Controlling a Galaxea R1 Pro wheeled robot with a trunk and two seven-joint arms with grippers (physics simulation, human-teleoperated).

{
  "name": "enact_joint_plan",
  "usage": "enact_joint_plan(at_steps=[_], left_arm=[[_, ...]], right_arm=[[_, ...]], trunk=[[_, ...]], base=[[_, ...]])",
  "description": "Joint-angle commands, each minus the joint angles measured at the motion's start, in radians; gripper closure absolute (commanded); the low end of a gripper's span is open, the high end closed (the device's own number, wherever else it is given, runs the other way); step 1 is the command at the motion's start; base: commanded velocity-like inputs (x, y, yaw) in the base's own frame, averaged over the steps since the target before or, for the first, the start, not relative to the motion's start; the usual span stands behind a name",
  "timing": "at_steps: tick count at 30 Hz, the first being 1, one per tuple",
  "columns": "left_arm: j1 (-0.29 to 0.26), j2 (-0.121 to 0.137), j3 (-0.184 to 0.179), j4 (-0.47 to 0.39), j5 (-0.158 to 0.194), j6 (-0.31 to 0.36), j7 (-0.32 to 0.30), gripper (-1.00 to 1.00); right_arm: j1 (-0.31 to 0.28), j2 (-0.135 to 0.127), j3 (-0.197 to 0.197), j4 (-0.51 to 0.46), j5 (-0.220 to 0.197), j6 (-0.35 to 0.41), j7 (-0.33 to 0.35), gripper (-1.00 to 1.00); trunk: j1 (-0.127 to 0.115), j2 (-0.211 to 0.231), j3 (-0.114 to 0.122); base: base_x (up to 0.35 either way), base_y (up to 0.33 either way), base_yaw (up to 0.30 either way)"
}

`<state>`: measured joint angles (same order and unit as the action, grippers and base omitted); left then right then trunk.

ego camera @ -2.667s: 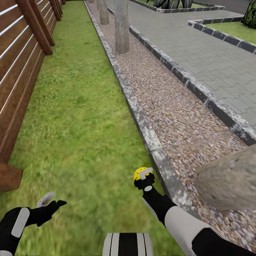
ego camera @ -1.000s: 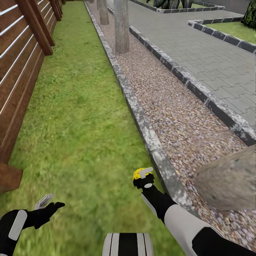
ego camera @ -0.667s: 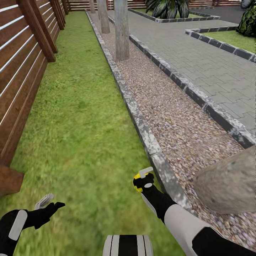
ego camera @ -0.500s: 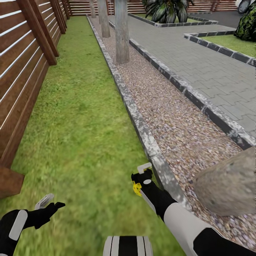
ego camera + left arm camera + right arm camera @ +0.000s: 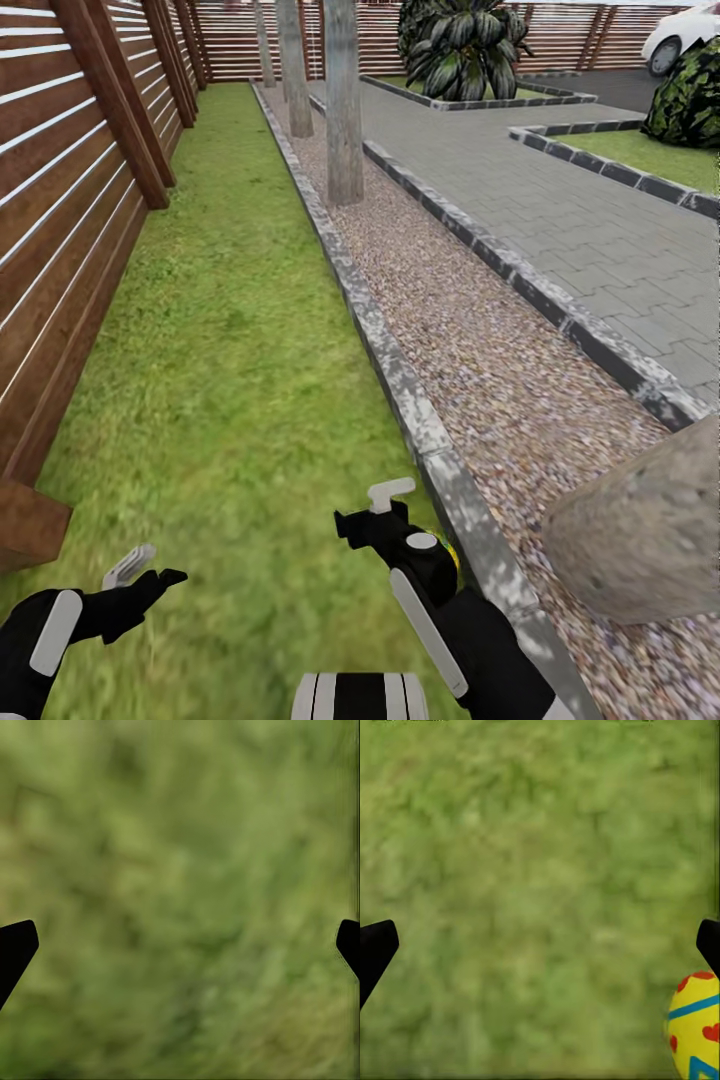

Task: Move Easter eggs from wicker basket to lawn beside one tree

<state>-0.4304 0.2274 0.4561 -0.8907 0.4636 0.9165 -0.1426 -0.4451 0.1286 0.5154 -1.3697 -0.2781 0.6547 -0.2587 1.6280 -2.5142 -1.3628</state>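
Grass lies under both arms, the lawn (image 5: 220,380) running between a slatted fence (image 5: 60,210) and a grey kerb (image 5: 400,380). The left gripper (image 5: 140,572) hovers over bare turf, its fingers spread wide with nothing between them. The right gripper (image 5: 372,510) is likewise wide apart and empty; one Easter egg (image 5: 696,1026) lies on the grass outside its jaws, just beside one fingertip, a sliver of yellow showing by the wrist. Close past the kerb stands a mottled tree trunk (image 5: 640,530) in the gravel.
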Motion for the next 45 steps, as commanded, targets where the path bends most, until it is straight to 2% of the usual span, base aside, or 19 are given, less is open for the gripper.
enact_joint_plan(at_steps=[1, 15, 22, 34, 45], left_arm=[[-0.001, 0.001, 0.003, 0.000, -0.008, 0.005, -0.009, -1.00], [-0.001, 0.000, 0.004, -0.001, -0.008, 0.007, -0.009, -1.00], [-0.001, 0.000, 0.003, 0.000, -0.008, 0.005, -0.008, -1.00], [-0.001, 0.001, 0.006, 0.000, -0.008, 0.005, -0.009, -1.00], [-0.001, 0.007, 0.014, -0.001, -0.007, 0.004, -0.015, -1.00]], right_arm=[[0.001, -0.002, 0.002, -0.002, -0.011, 0.003, -0.010, -1.00], [0.003, -0.004, 0.002, 0.011, -0.023, 0.003, -0.010, -1.00], [0.004, -0.003, 0.002, 0.067, -0.024, 0.000, -0.010, -1.00], [0.004, -0.001, 0.002, 0.081, -0.024, -0.006, -0.008, -1.00], [0.004, 0.000, 0.002, 0.111, -0.024, -0.013, -0.007, -1.00]], trunk=[[-0.001, 0.000, 0.003], [-0.007, 0.003, 0.057], [-0.010, 0.005, 0.085], [-0.015, 0.008, 0.131], [-0.015, 0.008, 0.131]], base=[[0.000, 0.000, 0.000], [0.000, 0.000, 0.000], [0.000, 0.000, 0.000], [-0.015, 0.000, 0.000], [-0.037, 0.000, 0.000]])
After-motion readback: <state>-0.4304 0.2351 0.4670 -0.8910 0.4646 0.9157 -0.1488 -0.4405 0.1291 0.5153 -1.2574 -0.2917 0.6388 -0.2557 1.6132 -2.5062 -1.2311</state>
